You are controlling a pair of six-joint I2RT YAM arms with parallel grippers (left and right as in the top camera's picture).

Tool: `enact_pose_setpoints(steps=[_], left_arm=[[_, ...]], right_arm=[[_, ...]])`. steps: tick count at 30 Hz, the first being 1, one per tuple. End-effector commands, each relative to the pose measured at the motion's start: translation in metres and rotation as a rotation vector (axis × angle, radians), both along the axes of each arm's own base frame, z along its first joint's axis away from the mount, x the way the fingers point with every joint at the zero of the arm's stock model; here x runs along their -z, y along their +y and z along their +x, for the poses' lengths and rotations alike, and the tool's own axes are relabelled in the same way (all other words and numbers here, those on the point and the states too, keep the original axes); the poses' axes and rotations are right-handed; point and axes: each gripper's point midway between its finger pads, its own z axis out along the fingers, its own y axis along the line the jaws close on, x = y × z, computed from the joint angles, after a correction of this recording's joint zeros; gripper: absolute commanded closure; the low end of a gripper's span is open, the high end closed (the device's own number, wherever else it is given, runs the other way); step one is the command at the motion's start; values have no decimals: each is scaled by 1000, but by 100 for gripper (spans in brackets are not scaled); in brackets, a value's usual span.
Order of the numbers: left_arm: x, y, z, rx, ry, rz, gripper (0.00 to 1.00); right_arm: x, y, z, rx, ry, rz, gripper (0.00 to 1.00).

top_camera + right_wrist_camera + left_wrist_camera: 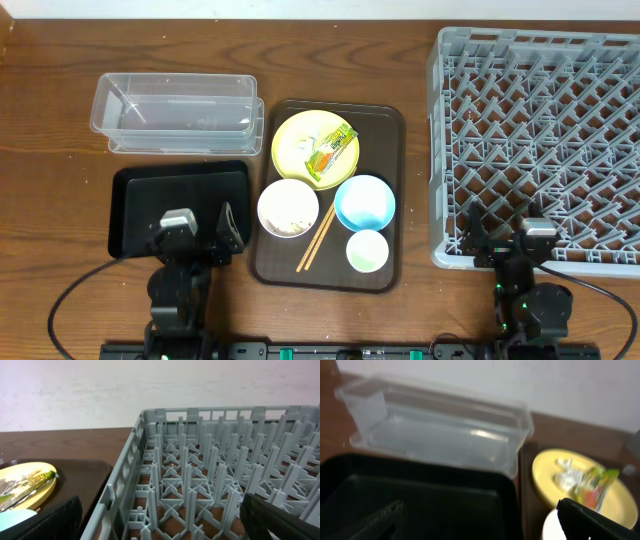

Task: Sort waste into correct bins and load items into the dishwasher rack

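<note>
While both arms sit at the near edge of the table (50,130), the entries run outward from each gripper.

Left gripper (480,506): fingers spread wide, nothing between them.
- Directly below and ahead: black tray (130,190), shallow, empty.
- Beyond the tray, touching or just beside its far edge: clear tub (175,105), lying lengthwise, empty.
- To the gripper's right, just beside the black tray: brown serving tray (385,125), which carries all the tableware.
- Far end of that serving tray: yellow plate (290,130), holding the green-and-orange wrapper (332,150), laid diagonally, and a small crumpled white tissue (565,474) beside it.
- Nearest the gripper on the serving tray: white bowl (266,198), holding whitish food scraps (290,222).
- Against the white bowl's right side: chopsticks (317,240), paired, lying slantwise on the serving tray's floor.
- Farther right: light blue bowl (365,200), empty, upright.
- Nearer than the blue bowl and just beside it: pale green cup (367,250), upright, nothing visible inside.

Right gripper (160,502): fingers spread wide, holding nothing.
- Directly ahead and below: grey dishwasher rack (437,150), the gripper placed at its near left corner; pegs upright, no items loaded in any part seen.
- To the gripper's left, just beside the rack's left wall: the serving tray, with the yellow plate and wrapper in sight in the wrist view.
</note>
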Motion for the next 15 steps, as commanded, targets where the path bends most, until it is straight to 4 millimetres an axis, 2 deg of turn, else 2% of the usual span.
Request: enact_pose_setpoints(steps=[1, 8, 11, 15], left_arm=[[-23, 3, 6, -15, 14, 2, 2], [-41, -9, 39, 46, 153, -16, 2], [-49, -12, 57, 59, 223, -21, 2], [-49, -18, 75, 94, 354, -36, 2]], right_arm=[[-28, -6, -2, 40, -43, 26, 1], [-55, -7, 5, 44, 47, 14, 1], [-67, -7, 17, 45, 97, 11, 1], [-76, -5, 38, 37, 180, 9, 1]])
